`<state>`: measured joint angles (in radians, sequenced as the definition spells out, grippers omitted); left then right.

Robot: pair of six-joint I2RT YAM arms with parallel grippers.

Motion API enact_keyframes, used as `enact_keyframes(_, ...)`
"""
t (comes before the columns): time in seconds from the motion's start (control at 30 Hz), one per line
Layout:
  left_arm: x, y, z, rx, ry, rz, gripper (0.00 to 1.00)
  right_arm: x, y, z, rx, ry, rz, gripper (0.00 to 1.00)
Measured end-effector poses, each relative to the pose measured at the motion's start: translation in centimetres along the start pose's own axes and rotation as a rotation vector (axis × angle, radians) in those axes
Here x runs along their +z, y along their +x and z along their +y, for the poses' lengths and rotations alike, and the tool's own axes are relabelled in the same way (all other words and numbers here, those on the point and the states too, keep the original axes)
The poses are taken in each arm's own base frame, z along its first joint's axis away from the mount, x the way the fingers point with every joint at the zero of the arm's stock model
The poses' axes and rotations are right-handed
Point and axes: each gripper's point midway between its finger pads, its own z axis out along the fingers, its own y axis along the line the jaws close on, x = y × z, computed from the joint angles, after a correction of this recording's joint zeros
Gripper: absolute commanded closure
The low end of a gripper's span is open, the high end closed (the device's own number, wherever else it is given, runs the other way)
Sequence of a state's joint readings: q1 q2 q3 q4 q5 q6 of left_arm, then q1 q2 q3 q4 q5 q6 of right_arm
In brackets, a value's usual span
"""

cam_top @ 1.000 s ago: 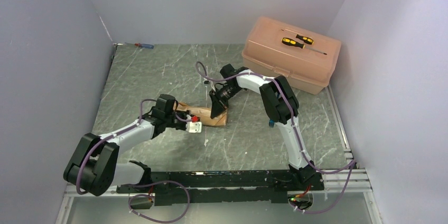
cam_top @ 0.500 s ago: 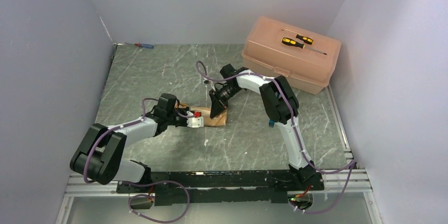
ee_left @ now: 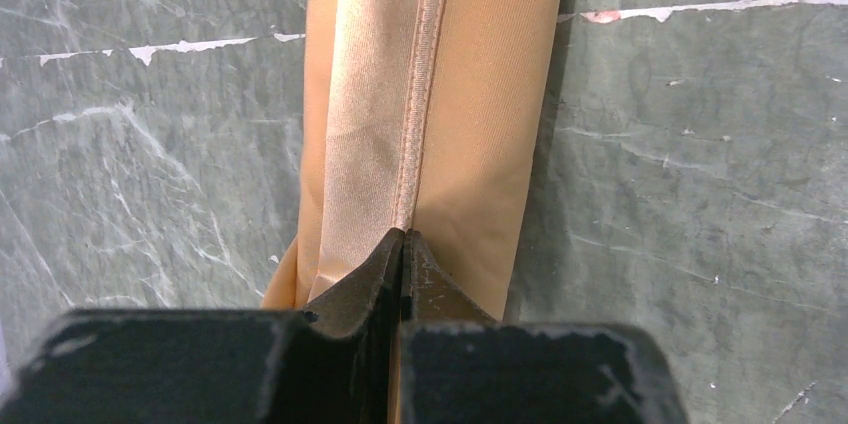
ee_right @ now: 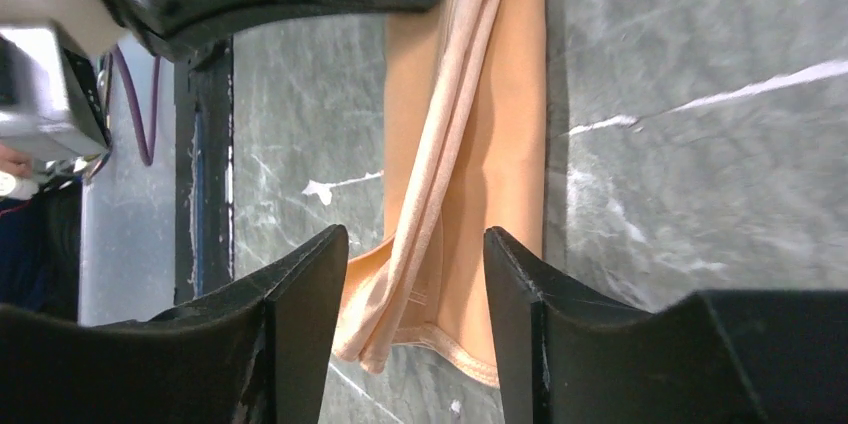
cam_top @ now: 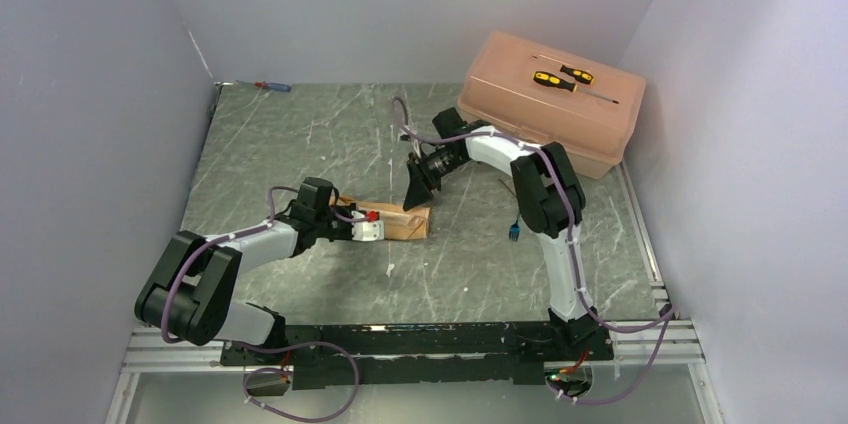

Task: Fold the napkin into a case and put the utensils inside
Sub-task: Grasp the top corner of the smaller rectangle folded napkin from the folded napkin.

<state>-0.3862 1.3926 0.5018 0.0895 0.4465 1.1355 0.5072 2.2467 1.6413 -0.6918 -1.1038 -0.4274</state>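
Moved: right fingers (ee_right: pixel 300 294) are open wider than a second ago, and their arm is swinging its elbow toward the bench's right edge.
left fingers (ee_left: pixel 385 264): clenched, their tips pressing together right on the stitched hem of the napkin (ee_left: pixel 480 94) at its left end; whether any cloth is caught between them is not showing.
right fingers: released, gripping nothing, hanging over the napkin's right end with cloth showing in the gap.
napkin: lying near the middle of the bench (cam_top: pixel 300 134) as a narrow folded strip running left to right, loose layers curling at its right end.
utensil (cam_top: pixel 513 234): a small blue-tipped piece lying right of the napkin, apart from it, beside the right arm; too small for detail.
pink box (cam_top: pixel 550 109): sitting at the far right corner, carrying two yellow-and-black screwdrivers (cam_top: pixel 562 76) on its lid.
red-and-blue screwdriver (cam_top: pixel 272 86): lying at the far left corner.
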Motion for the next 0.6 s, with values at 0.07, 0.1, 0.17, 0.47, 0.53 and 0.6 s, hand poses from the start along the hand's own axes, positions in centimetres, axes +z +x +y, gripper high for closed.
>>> enact_keyframes(0.07, 0.0, 0.0, -0.1, -0.003, 0.004, 0.002, 0.95, -1.0, -1.4, 0.5, -0.035, 0.019, -0.033, 0.46)
enact_keyframes(0.1, 0.0, 0.1, -0.2, -0.003, 0.006, 0.002, 0.96, -1.3, -1.8, 0.7, -0.052, 0.026, -0.046, 0.52)
enact_keyframes(0.17, 0.1, 0.2, -0.3, -0.006, 0.010, 0.005, 0.96, -1.8, -2.4, 1.5, -0.077, 0.042, -0.072, 0.74)
enact_keyframes(0.47, 0.2, 0.2, -0.4, -0.036, 0.010, 0.006, 0.97, -1.7, -0.2, 6.1, -0.108, 0.090, -0.158, 1.00)
enact_keyframes(0.53, 0.2, 0.2, -0.4, -0.044, 0.009, 0.006, 0.97, -0.8, 0.4, 7.4, -0.120, 0.070, -0.183, 1.00)
enact_keyframes(0.6, 0.2, 0.3, -0.4, -0.051, 0.009, 0.006, 0.97, 0.4, 1.0, 8.2, -0.119, 0.037, -0.198, 1.00)
